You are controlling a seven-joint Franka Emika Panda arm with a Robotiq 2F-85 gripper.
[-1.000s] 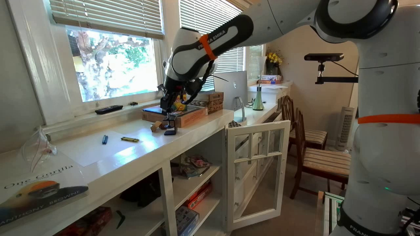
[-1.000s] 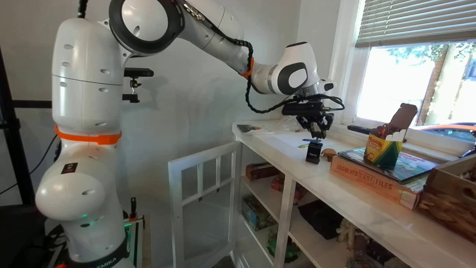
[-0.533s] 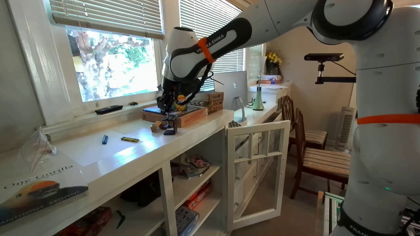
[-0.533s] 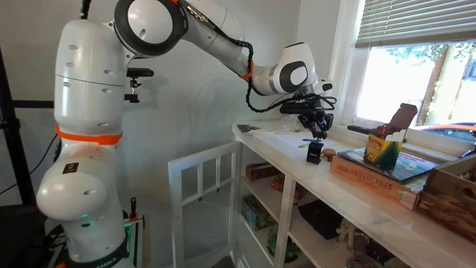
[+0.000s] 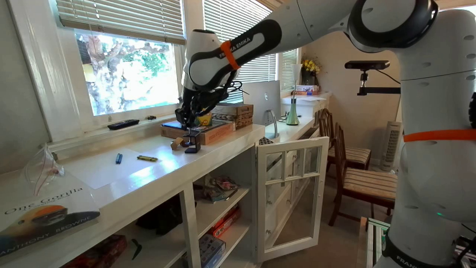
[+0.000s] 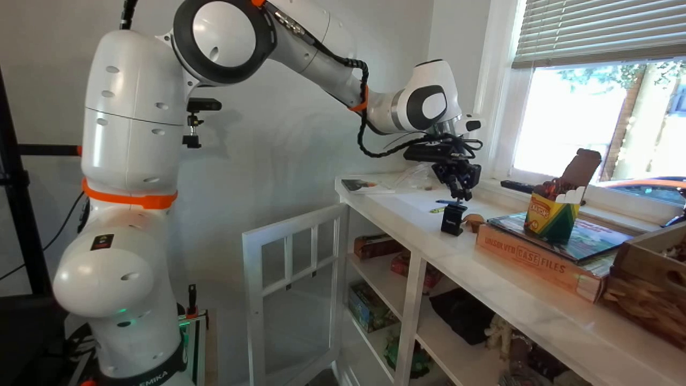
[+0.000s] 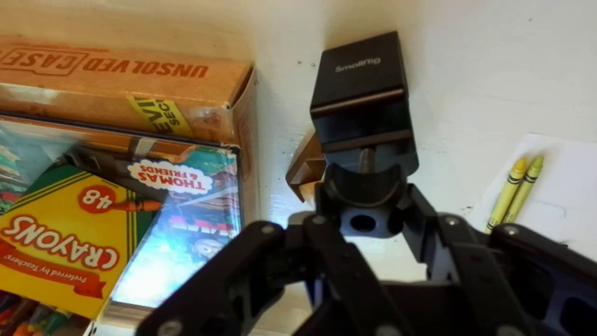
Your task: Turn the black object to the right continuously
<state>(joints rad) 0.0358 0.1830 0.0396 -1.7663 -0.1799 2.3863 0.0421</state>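
Observation:
The black object is a small blocky clamp (image 7: 361,70) marked SmallRig. It stands upright on the white counter near its front edge, also in both exterior views (image 5: 192,150) (image 6: 453,219). A metal screw rises from it to a dark knob with a hole in its plate. My gripper (image 7: 365,193) is above the clamp, with one finger on each side of the knob, seemingly touching both sides. In both exterior views my gripper (image 5: 189,125) (image 6: 461,194) points down at the clamp's top. The fingers partly hide the knob.
A small brown wooden piece (image 7: 305,168) lies right beside the clamp. An orange-brown game box (image 6: 528,257) with a crayon box (image 6: 552,217) on top stands close by. Yellow crayons (image 7: 515,191) and paper lie on the other side. A cabinet door (image 5: 292,199) stands open below.
My gripper has turned about the knob, and the arm's elbow and wrist have swung slightly. The clamp's body stays in nearly the same place.

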